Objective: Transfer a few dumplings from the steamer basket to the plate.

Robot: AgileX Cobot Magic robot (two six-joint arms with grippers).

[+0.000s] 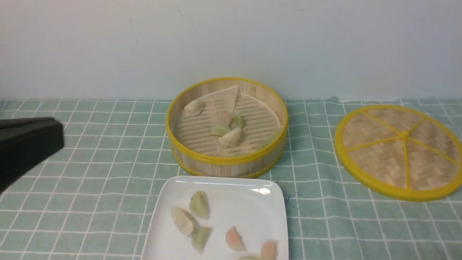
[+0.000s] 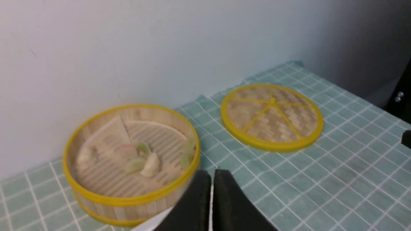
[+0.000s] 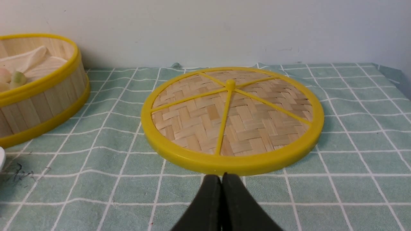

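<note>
The steamer basket (image 1: pixel 226 160) stands at the middle back, with several dumplings (image 1: pixel 231 137) on its slatted floor. It also shows in the left wrist view (image 2: pixel 128 200) and partly in the right wrist view (image 3: pixel 38 106). The white square plate (image 1: pixel 238 195) lies just in front of it with several dumplings (image 1: pixel 199 204) on it. My left gripper (image 1: pixel 59 133) is shut and empty at the far left, well away from the basket; in its wrist view (image 2: pixel 212 175) the jaws are pressed together. My right gripper (image 3: pixel 221 177) is shut and empty, just short of the lid.
The flat woven yellow-rimmed lid (image 1: pixel 400 151) lies on the right, also seen in the wrist views (image 2: pixel 272 117) (image 3: pixel 231 118). A green checked cloth (image 1: pixel 90 173) covers the table. A pale wall stands right behind the basket.
</note>
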